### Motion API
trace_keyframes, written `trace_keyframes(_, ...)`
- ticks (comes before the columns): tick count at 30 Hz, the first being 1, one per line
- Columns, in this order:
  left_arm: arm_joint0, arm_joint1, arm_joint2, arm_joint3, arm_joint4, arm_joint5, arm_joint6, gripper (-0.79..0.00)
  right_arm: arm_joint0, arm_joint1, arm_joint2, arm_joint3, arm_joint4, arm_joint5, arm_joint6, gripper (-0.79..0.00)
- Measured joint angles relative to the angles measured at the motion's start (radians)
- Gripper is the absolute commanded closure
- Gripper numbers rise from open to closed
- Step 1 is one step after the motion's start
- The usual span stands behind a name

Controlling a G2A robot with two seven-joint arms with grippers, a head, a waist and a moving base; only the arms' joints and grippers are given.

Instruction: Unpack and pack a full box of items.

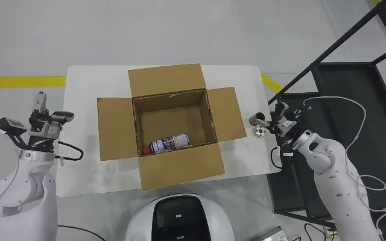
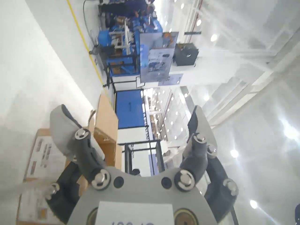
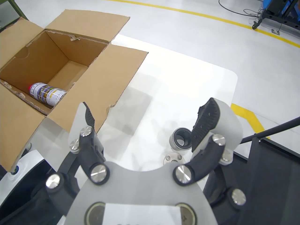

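I hold my left gripper (image 2: 127,110) out at my left side, fingers spread wide; my right gripper (image 3: 147,104), at my right, is likewise parted and held level.

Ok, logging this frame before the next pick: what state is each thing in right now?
Box: open, all four flaps folded out.
Can: lying on its side inside the box.
Left gripper: open, empty.
Right gripper: open, empty.
Metal parts: loose on the table outside the box.
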Motion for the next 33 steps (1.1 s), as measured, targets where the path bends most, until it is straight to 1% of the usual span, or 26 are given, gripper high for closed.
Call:
trace_keyframes(2,0.008,-0.004,-0.005,-0.03,-0.029,-0.007,0.045,-0.785,0.0,0.0,-0.003,-0.004,-0.014,0.004,0.01,-0.785)
trace_keyframes(6,0.012,-0.006,-0.01,-0.057,-0.035,-0.011,0.087,-0.785,-0.008,0.002,0.003,-0.015,-0.04,0.026,0.019,-0.785)
trace_keyframes(33,0.012,-0.006,-0.01,-0.056,-0.034,-0.011,0.084,-0.785,-0.015,0.002,0.011,-0.019,-0.037,0.031,0.015,-0.785)
